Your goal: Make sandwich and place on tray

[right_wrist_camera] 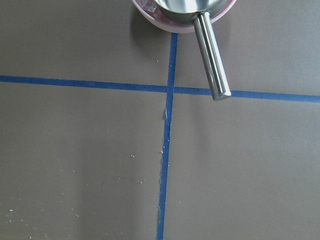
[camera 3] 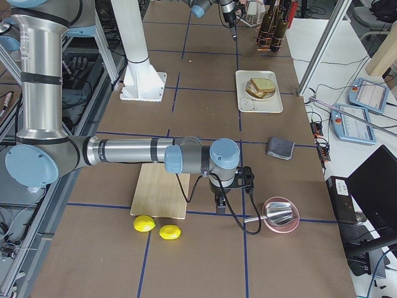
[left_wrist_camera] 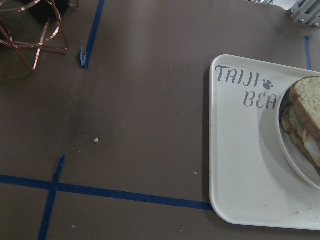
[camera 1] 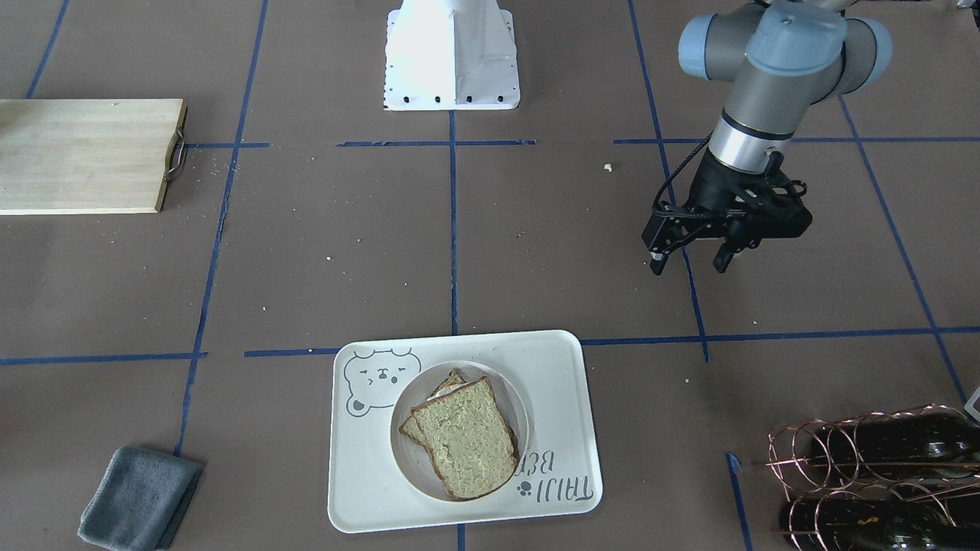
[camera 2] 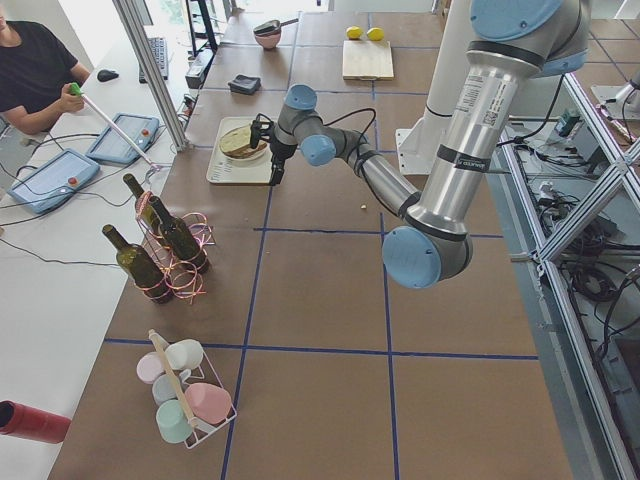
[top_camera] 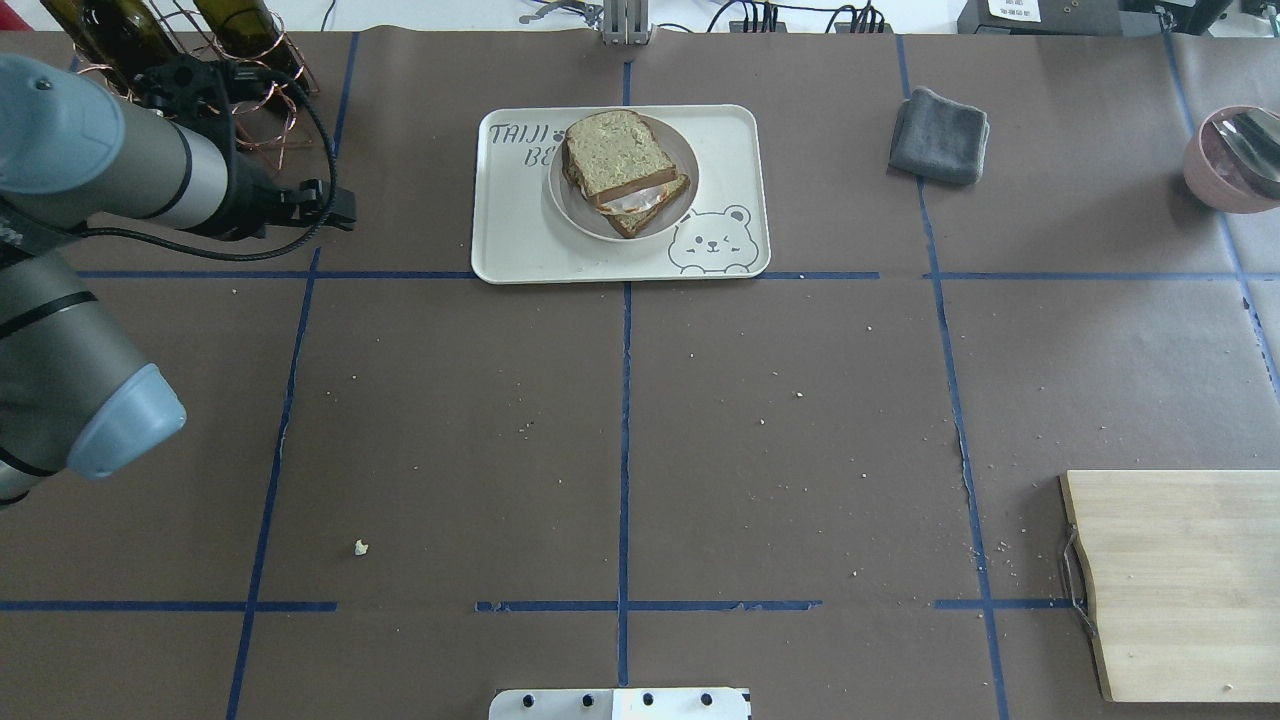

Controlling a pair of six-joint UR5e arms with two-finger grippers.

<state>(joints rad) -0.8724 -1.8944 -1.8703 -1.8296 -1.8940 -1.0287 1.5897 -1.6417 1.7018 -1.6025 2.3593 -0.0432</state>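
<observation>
The sandwich (camera 1: pixel 463 438), two bread slices with a white egg between them, lies on a small round white plate (camera 1: pixel 519 409). The plate stands on the cream tray (camera 1: pixel 367 490) with the bear-face drawing. They also show in the overhead view, the sandwich (top_camera: pixel 620 165) on the tray (top_camera: pixel 520 245). My left gripper (camera 1: pixel 689 266) hangs open and empty above the table, apart from the tray and nearer the robot's base. Its wrist view shows the tray's corner (left_wrist_camera: pixel 245 165) and the sandwich's edge (left_wrist_camera: pixel 306 112). My right gripper (camera 3: pixel 220 202) shows only in the right side view, beside the cutting board; I cannot tell whether it is open or closed.
A wooden cutting board (top_camera: pixel 1180 580) lies at the robot's right. A grey cloth (top_camera: pixel 940 135) lies beside the tray. A copper rack of wine bottles (camera 1: pixel 880 474) stands near my left gripper. A pink bowl with a metal scoop (top_camera: pixel 1235 155) and two lemons (camera 3: pixel 155 226) are near my right gripper.
</observation>
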